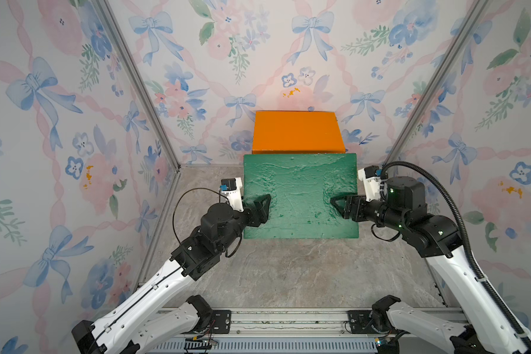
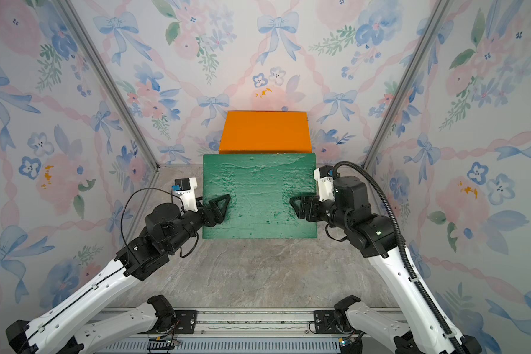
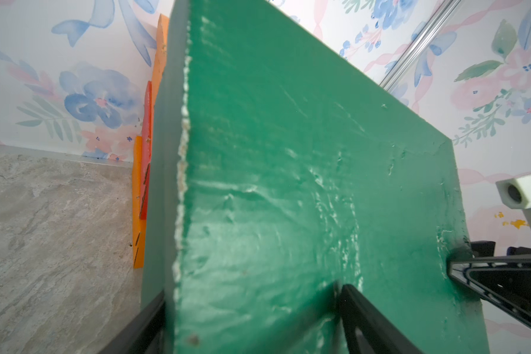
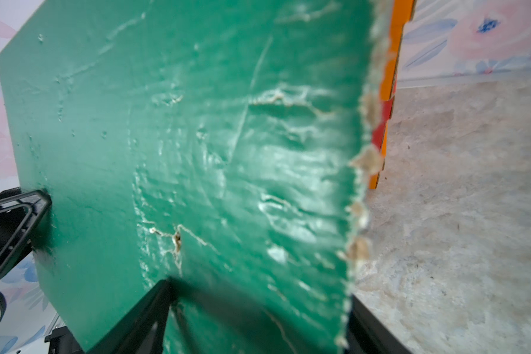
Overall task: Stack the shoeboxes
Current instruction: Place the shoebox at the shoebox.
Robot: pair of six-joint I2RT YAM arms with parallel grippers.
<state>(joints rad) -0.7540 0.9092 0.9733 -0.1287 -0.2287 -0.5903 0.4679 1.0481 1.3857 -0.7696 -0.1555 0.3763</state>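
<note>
- Green shoebox [image 1: 301,193] fills the centre of both top views. Its broad lid is tilted towards me, and it spans the gap between the two arms.
- Its paint is rough and ridged. In the left wrist view, bare cardboard shows where the paint has chipped along one lid edge.
- The left gripper [image 1: 262,205] is at the 9 o'clock edge of the green shoebox. One black finger lies on the lid and the other reaches down past the side. The jaws stand partly apart, clamped over that edge.
- The right gripper [image 1: 337,203] is at the 3 o'clock edge, set the same way. One finger rests on the lid and its partner sits under the rim, so it grips the box from the opposite side.
- At 12 o'clock from the green shoebox, a stack of three stands against the back wall [image 1: 258,61].
- The upper orange shoebox [image 1: 298,131] tops the stack and is the only part of it seen from above.
- The wrist views show the red shoebox [image 3: 147,128] beneath it, and the lower orange shoebox [image 3: 137,208] on the table [image 1: 288,269].
- The 12 o'clock edge of the green shoebox meets the front of the stack as seen from above. I cannot tell whether the two touch.
- I also cannot tell whether the green shoebox's underside is clear of the table.
</note>
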